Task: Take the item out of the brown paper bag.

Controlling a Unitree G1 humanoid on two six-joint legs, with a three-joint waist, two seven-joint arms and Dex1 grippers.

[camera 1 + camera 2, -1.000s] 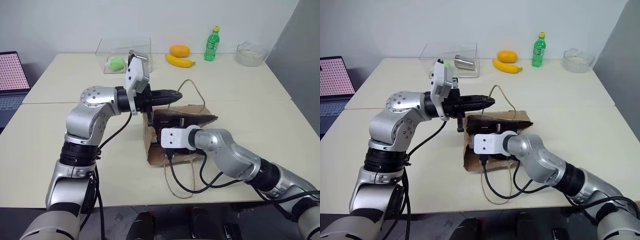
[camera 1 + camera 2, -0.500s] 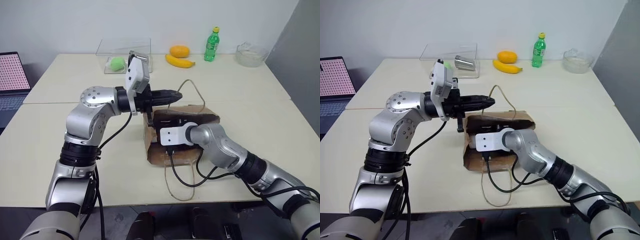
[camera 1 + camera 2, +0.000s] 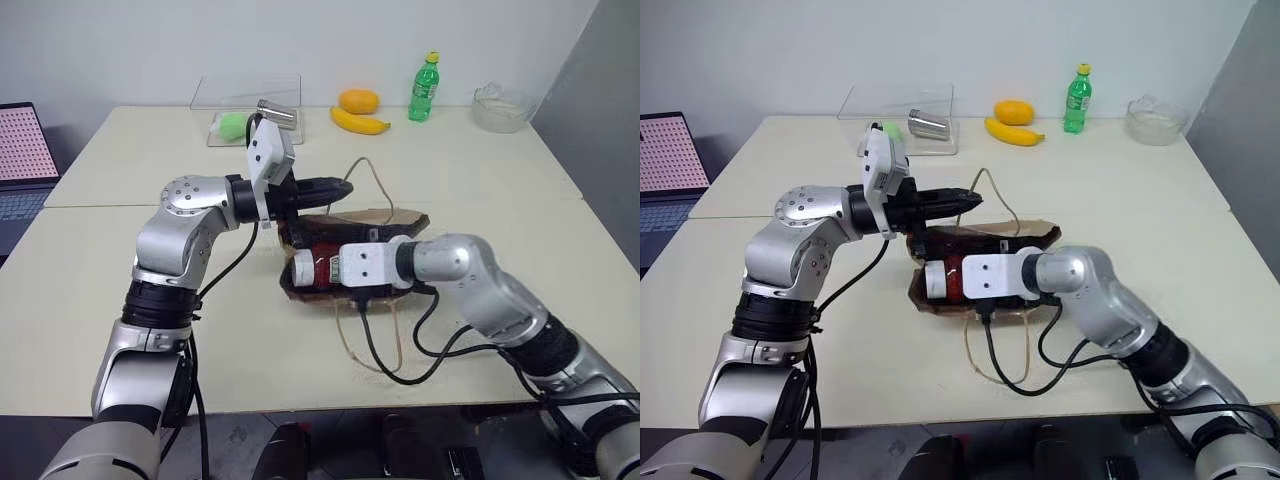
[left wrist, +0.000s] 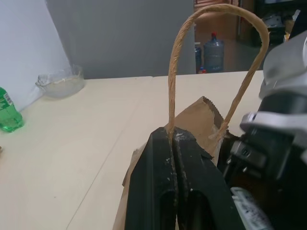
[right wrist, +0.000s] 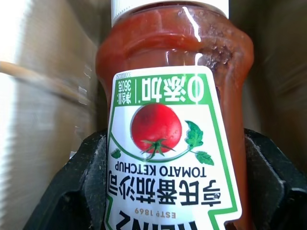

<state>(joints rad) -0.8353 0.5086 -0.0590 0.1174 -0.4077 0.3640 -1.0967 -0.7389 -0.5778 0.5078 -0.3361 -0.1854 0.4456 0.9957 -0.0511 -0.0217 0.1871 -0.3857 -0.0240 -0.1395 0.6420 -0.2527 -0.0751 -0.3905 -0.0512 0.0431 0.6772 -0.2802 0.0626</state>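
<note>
While my left tool (image 4: 173, 143) pinches the bag's (image 3: 395, 218) cord handle (image 4: 211, 57), my right tool (image 5: 168, 158) clamps the ketchup bottle's (image 5: 172, 115) slick, squeezable waist.

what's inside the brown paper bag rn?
A red ketchup bottle, held by the right gripper, its white cap poking out of the brown paper bag. Anything deeper inside is hidden by paper.

Ketchup bottle (image 3: 945, 277) in bag (image 3: 1025, 236), table (image 3: 1200, 215) centre
</note>
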